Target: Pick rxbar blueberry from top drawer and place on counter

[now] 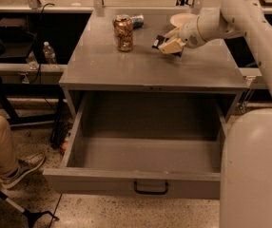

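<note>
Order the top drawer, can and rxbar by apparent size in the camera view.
1. top drawer
2. can
3. rxbar blueberry, partly covered by the gripper releasing it onto the counter, so less certain

Dark rxbar blueberry packet (156, 42): being released by gripper (168, 42) onto grey metal counter (126, 66).
Wide grey top drawer (140, 156): standing open below counter's front.

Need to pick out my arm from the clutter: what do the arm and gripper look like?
The arm is glossy white, built of smooth, rounded tubular segments with a thin dark seam ring at the wrist; no loose cables show. The gripper, above the counter, has short cream-tan fingers.
</note>
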You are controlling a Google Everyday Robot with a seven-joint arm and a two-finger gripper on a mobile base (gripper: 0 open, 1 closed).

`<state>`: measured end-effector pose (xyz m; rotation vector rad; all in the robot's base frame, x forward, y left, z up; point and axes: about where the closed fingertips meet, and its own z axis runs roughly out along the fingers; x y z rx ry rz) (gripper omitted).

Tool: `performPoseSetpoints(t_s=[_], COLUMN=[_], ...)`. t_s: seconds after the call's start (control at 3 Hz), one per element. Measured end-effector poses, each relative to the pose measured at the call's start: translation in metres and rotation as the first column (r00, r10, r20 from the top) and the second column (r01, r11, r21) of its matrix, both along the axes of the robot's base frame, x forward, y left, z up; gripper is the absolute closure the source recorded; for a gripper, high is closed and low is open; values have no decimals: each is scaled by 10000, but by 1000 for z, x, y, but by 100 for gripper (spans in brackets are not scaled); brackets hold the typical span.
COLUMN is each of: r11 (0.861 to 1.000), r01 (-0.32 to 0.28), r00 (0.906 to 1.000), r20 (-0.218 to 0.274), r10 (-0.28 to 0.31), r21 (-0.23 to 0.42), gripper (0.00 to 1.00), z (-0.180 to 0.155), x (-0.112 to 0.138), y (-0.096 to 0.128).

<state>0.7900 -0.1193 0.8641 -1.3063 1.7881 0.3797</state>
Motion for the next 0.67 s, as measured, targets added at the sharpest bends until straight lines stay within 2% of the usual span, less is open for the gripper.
performPoseSetpoints(t_s=[0.67], r11=[9999], r01=[30], r00=[10000], r20=[74], r10=[-31], r21=[101], gripper=[17], z=[4], x=[11], y=[5])
